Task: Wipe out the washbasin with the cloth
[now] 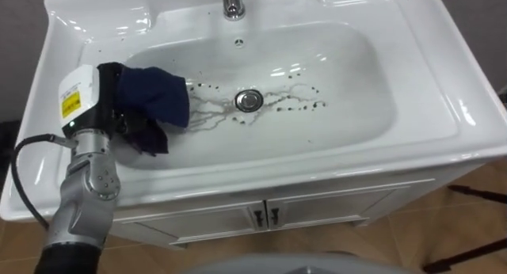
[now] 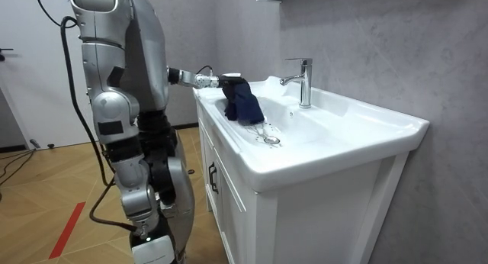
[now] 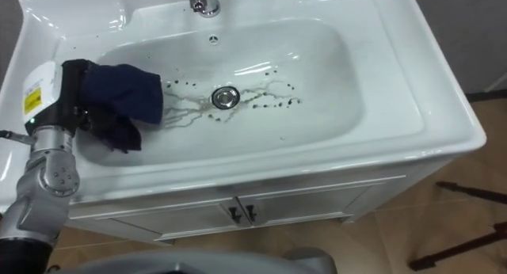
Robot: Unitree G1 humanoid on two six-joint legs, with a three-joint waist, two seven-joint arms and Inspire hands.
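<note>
A white basin [image 1: 348, 84] seen from above, set in a vanity with cabinet doors [image 1: 325, 211] below. The robot's left hand [image 1: 108, 90] reaches into the bowl's left side, and a dark blue cloth [image 1: 155, 100] is gripped in the hand against the slope. Dark specks [image 1: 305, 108] and thin streaks surround the drain [image 1: 249, 100], and a chrome tap [image 1: 231, 3] stands at the back rim

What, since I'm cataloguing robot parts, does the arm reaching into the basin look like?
The left arm is silver-grey metal, with a round jointed section near the wrist. The left hand is black, with a white block at its back bearing a yellow label. A black cable loops out from the forearm.
</note>
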